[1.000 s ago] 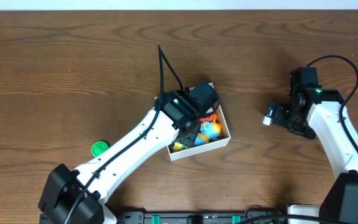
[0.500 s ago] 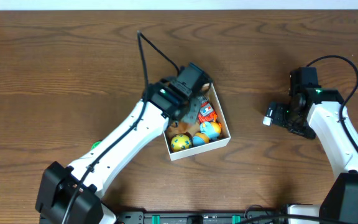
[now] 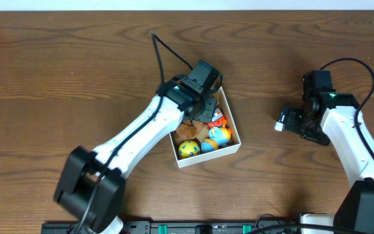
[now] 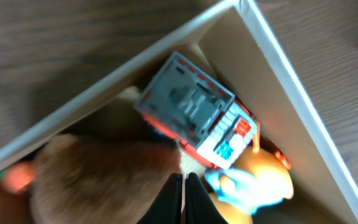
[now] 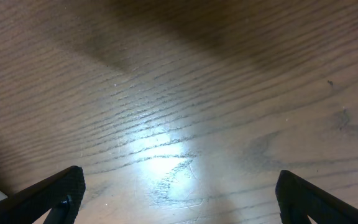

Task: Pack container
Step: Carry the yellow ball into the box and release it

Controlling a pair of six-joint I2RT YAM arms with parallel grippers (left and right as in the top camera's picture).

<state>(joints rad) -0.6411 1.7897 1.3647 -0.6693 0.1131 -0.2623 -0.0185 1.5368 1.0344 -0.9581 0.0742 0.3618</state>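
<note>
The container sits mid-table. It holds a yellow ball, a blue-and-orange toy, a brown plush and a grey-and-red toy. The left gripper hangs over its far end with its fingers pressed together on nothing. The right gripper, fingers wide apart, hovers over bare table, well to the container's right.

Overhead view: even, bright light, sharp focus; only faint soft shadows on table. Left wrist view: very close, blurry; container wall soft, brown fuzzy toy smeared. Right wrist view: white glare patch mid-frame, broad shadow across top, wood grain slightly soft.
</note>
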